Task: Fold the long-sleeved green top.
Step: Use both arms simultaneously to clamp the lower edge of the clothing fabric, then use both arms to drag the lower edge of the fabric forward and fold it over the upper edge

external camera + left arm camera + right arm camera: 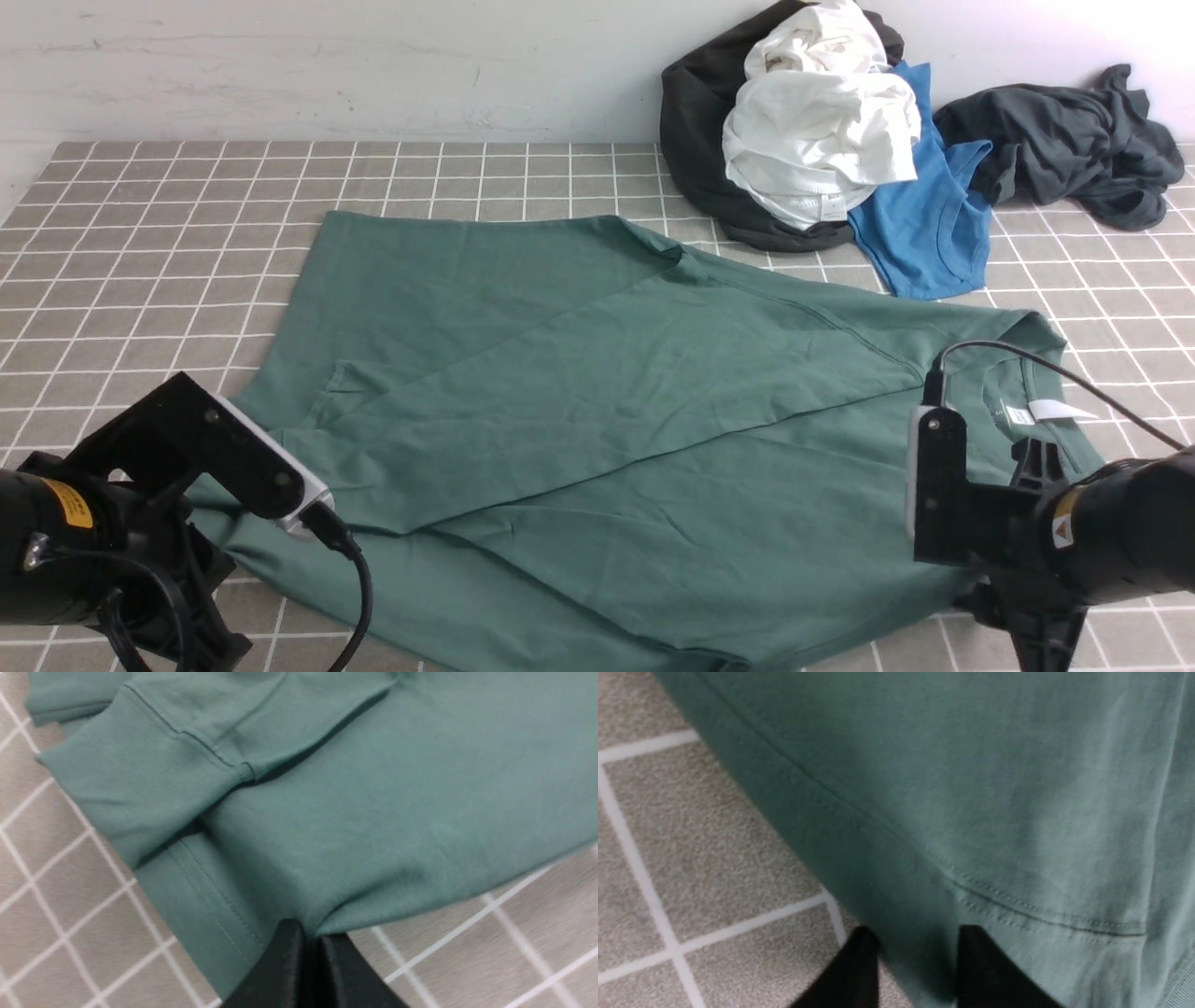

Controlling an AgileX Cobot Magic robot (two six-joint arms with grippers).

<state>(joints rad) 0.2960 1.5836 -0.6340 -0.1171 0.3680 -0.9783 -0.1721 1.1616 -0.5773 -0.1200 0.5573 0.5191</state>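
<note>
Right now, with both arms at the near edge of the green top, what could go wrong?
1. Left jaws are shut on the green top, right jaws stand apart around its edge: lifting now may skew it.
2. The folded-over sleeve could slide off.
3. A far fold may catch the blue shirt.

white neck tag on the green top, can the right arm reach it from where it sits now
Probably yes: the neck tag lies uncovered on the green top, just ahead of the right gripper, with nothing resting on it or between them.
</note>
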